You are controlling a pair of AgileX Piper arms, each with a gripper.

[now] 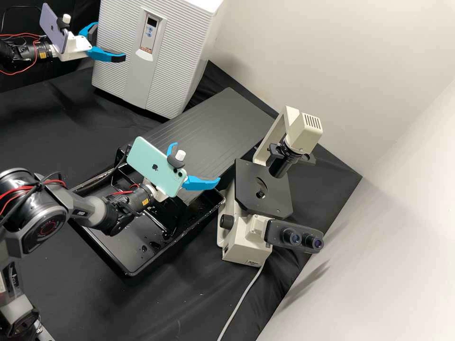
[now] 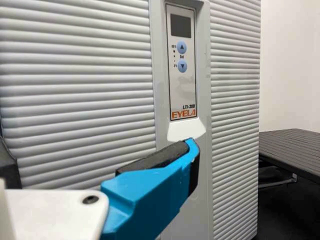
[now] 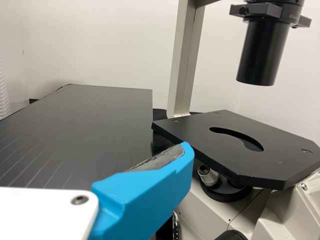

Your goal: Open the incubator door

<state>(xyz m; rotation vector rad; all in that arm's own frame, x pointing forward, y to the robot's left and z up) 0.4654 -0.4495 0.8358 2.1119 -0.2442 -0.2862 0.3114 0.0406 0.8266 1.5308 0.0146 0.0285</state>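
Along two edges of the black-draped surface (image 1: 57, 118) you have pale walls (image 1: 332, 57), meeting behind the corner near the microscope (image 1: 244, 241). Beside the microscope sits a black tray (image 1: 124, 248) with water drops (image 1: 155, 245) and a black frame in it; a dark ribbed board (image 1: 213, 128) slants from it toward the wall edge. Your incubator (image 1: 192, 61) stands upright farther along that edge, its ribbed door (image 1: 113, 76) closed. The left gripper (image 1: 110, 44) is at the door, fingers well spread, holding nothing; you cannot tell whether a tip touches. Over the tray and board, the right gripper (image 1: 198, 162) also has its fingers wide apart, holding nothing. You have a stretch of cloth between tray and incubator, and a cable (image 1: 239, 303) running off from the microscope.
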